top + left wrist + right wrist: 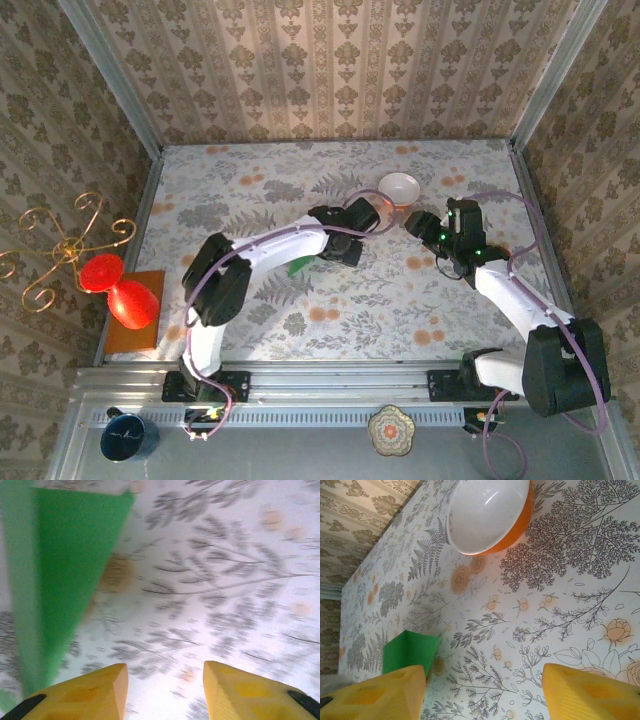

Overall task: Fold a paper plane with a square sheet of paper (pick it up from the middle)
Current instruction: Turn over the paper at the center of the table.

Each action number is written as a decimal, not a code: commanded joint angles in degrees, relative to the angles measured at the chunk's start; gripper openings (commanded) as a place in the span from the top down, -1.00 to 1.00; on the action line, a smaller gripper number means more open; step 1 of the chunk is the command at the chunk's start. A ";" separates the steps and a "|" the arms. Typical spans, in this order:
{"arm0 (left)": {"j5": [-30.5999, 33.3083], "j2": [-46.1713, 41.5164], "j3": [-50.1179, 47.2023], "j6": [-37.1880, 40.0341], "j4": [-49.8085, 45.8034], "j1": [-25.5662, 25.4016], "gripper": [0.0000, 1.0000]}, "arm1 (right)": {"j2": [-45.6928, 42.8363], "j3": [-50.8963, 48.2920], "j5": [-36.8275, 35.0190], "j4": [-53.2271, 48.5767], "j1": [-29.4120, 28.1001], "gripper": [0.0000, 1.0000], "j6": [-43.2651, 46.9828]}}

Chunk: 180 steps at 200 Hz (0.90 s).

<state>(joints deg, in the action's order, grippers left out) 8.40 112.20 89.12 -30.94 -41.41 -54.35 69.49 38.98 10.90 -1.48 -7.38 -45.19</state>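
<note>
1. We see the green paper (65,570) in the upper left of the left wrist view. It is folded, broad at the top and narrowing toward the lower left corner, so its long axis runs top to bottom of that frame.
2. The left gripper (164,667) has its yellow fingers apart, with bare table (225,580) showing between them. The paper lies to the picture-left of that gap, its narrow end just beside the picture-left finger.
3. In the top view a green sliver peeks out beneath the left arm's forearm, left of centre.
4. The right gripper (484,672) stands wide apart and holds nothing. A corner of the paper sits just above its picture-left finger, in the lower left of that frame.
5. We judge the left arm the nearer one. Its fingers would have to shift sideways toward the paper before closing on it.
6. The white bowl (487,515), orange outside, sits at the top of the right wrist frame, apart from the paper but near both grippers. We judge it the one obstacle to mind.
7. The red object (118,288) on the orange board (135,340) stands at the far left edge, out of the way.
</note>
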 commanded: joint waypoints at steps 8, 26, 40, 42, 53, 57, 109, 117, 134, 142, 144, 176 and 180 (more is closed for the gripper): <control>-11.96 -5.96 -4.51 -3.95 6.40 1.27 0.04 | 1.38 0.54 2.09 1.20 0.13 -0.30 0.60; -13.85 -10.52 -10.24 -4.01 11.31 4.58 0.00 | 3.05 1.53 4.16 0.92 -0.31 -0.29 1.25; -16.24 -13.50 -16.12 -5.10 15.78 8.37 -0.03 | 4.16 1.54 5.95 2.04 -0.90 -0.29 1.31; -16.78 -13.85 -16.97 -5.23 16.43 8.91 -0.04 | 4.42 1.54 6.15 2.12 -1.02 -0.29 1.33; -18.96 -15.33 -21.18 -6.45 20.04 11.66 -0.06 | 5.41 1.62 6.67 2.43 -1.85 -0.30 1.25; -19.66 -15.62 -22.31 -6.88 20.88 12.62 -0.07 | 5.87 1.71 6.82 2.55 -2.14 -0.31 1.16; -23.83 -16.73 -29.43 -8.92 26.64 17.96 -0.08 | 9.86 1.54 7.97 5.11 -5.88 -0.35 -1.20; -24.16 -16.81 -29.45 -9.20 26.69 17.96 -0.08 | 9.86 1.62 7.98 5.32 -6.35 -0.35 -1.42; -24.24 -17.97 -30.08 -9.47 27.62 17.91 -0.08 | 11.86 2.04 7.81 5.42 -7.21 -0.35 -1.83; -23.70 -18.68 -30.44 -9.58 27.96 17.88 -0.08 | 12.21 2.28 7.76 5.43 -7.54 -0.35 -1.81; -23.41 -18.86 -30.48 -9.58 27.96 17.87 -0.08 | 12.28 2.36 7.74 5.43 -7.62 -0.35 -1.83; -17.23 -22.24 -30.41 -8.55 24.65 16.53 -0.08 | 13.21 3.03 7.67 5.43 -8.42 -0.35 -2.09; -17.38 -22.64 -30.41 -8.48 24.47 16.40 -0.08 | 13.21 3.03 7.56 5.41 -8.50 -0.34 -2.14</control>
<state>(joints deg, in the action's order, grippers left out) -12.27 93.43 58.94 -39.44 -15.44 -36.71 82.04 40.21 18.09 3.22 -15.25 -46.68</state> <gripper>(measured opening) 0.538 0.673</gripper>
